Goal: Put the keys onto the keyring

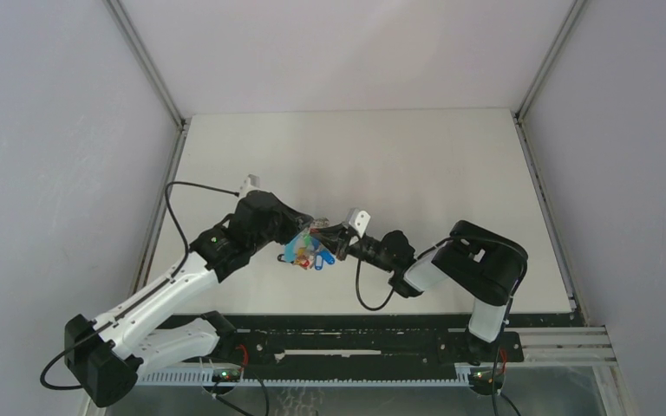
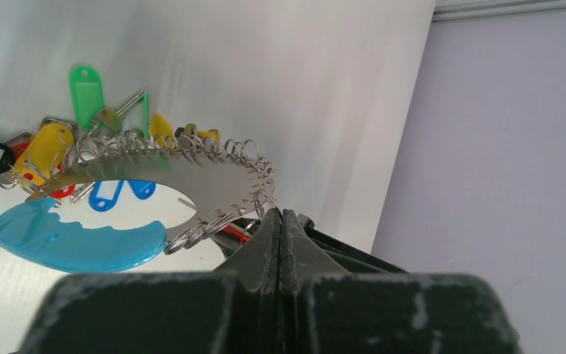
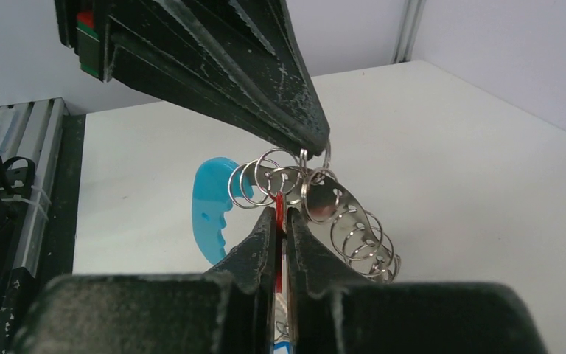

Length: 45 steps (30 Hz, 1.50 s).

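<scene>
Red-tagged key (image 3: pixel 277 221) pinched between right fingers (image 3: pixel 254 251), keyring (image 2: pixel 191 181) clamped by left fingers (image 2: pixel 265 247)

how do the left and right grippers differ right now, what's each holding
The left gripper pinches the wire-looped rim of the keyring; the right gripper pinches the red-tagged key. Seen from above, the left reaches in from the left side, the right from the right. Both are shut, with their tips close together at the keyring.
</scene>
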Available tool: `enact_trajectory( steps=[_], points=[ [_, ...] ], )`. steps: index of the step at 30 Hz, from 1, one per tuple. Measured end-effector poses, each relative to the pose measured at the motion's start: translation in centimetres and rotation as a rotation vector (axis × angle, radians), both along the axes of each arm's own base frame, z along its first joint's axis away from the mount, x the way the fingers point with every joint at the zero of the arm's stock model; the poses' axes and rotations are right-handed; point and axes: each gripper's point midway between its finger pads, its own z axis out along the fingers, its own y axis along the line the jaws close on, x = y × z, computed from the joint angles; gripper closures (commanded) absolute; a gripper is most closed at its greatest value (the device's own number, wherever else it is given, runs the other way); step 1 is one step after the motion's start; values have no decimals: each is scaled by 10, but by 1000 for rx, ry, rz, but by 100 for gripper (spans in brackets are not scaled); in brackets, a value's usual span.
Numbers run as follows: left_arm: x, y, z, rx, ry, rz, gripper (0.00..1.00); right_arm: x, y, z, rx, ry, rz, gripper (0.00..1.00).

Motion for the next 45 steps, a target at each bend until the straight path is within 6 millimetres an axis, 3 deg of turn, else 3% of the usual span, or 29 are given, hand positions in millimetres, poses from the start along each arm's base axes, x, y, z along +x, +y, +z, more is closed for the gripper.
enact_trajectory(
  steps=[2, 10, 17, 22, 27, 30, 37, 45],
  points=[
    [-1, 2, 0, -4, -6, 4, 99, 1, -1, 0, 0, 3, 0, 100],
    [-4, 13, 9, -17, -60, 31, 73, -1, -26, -5, -41, 47, 0, 100],
    [-3, 19, 8, 18, -149, 6, 52, -6, -46, 19, -120, 52, 18, 100],
    [-3, 24, 15, 143, -304, -97, 44, -4, -55, 25, -259, 60, 67, 100],
    [-6, 18, 41, 295, -551, -287, 44, 4, -68, 42, -389, 57, 104, 100],
    [-10, 6, 47, 369, -677, -426, 44, 4, -75, 49, -455, 55, 137, 100],
    [-16, -17, 20, 432, -796, -633, 45, -7, -90, 41, -559, 82, 201, 100],
    [-23, -34, -10, 383, -894, -719, 44, -13, -95, 46, -604, 88, 228, 100]
  ],
)
